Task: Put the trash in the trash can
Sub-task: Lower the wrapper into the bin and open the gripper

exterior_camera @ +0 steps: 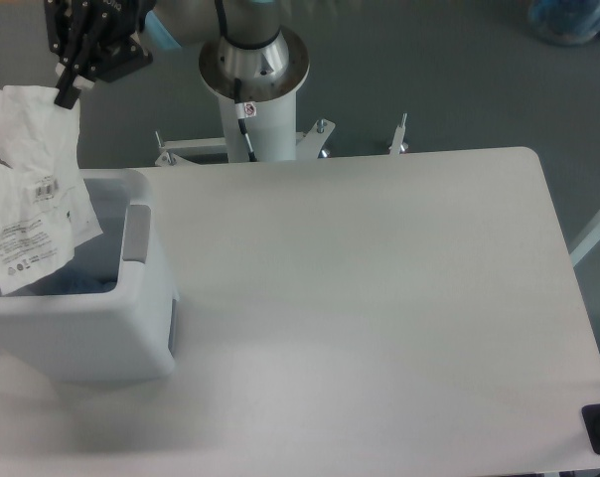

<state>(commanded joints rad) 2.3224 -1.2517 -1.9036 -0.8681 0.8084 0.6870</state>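
**Plastic bag hanging over the open bin**

At the far left, the plastic bag hangs from its top corner, which is pinched in the pincer; the fingers are closed on that corner. The bag is translucent and whitish with black print low on its face, and it drapes in loose creases. Its lower end dips inside the mouth of the trash can, toward the can's front-left side, while most of the sheet is above the rim.

The trash can is a white boxy bin with rounded corners and a grey panel on its right rim. It stands on the left end of the counter. Something bluish shows in the bottom of the can beneath the bag; it may be the water bottle, but I cannot tell from this view.

Judging by the way it hangs, the bag is very light and limp, with no stiffness of its own. It will likely flutter or drift as it falls, and thin film can cling to a finger pad. A pinch on a corner or edge fold, as now, looks like the sensible hold. Lowering it further into the can before letting go would help keep it from catching on the rim.

To the right of the can stands the arm's pedestal base, behind the counter's back edge.
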